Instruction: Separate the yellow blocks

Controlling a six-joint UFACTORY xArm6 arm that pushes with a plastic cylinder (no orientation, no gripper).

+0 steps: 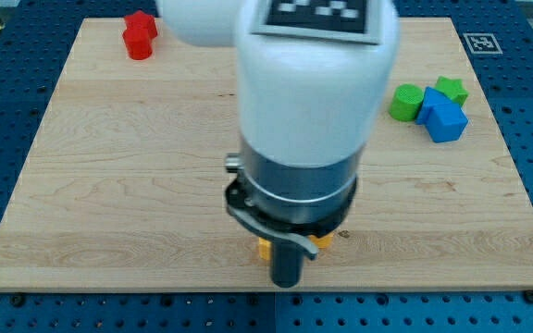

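The pale wooden board [109, 185] shows a light tan grain with faint streaks, and it lies on a deep blue table surface [7, 111] dotted with a regular grid of small dark holes. The arm's big housing [313, 83] is glossy white, topped by a black-and-white square marker pattern, with a dark grey band beneath. The rod ends in my tip [287, 282], near black. Hard against it on either side peep small yellow blocks [265, 248], orange-tinged in shadow. Far toward the view's top left stand two bright red blocks [139, 35]. Off to the view's right cluster a green cylinder block [404, 102], a green star-shaped block [452, 89] and two blue blocks [444, 118].
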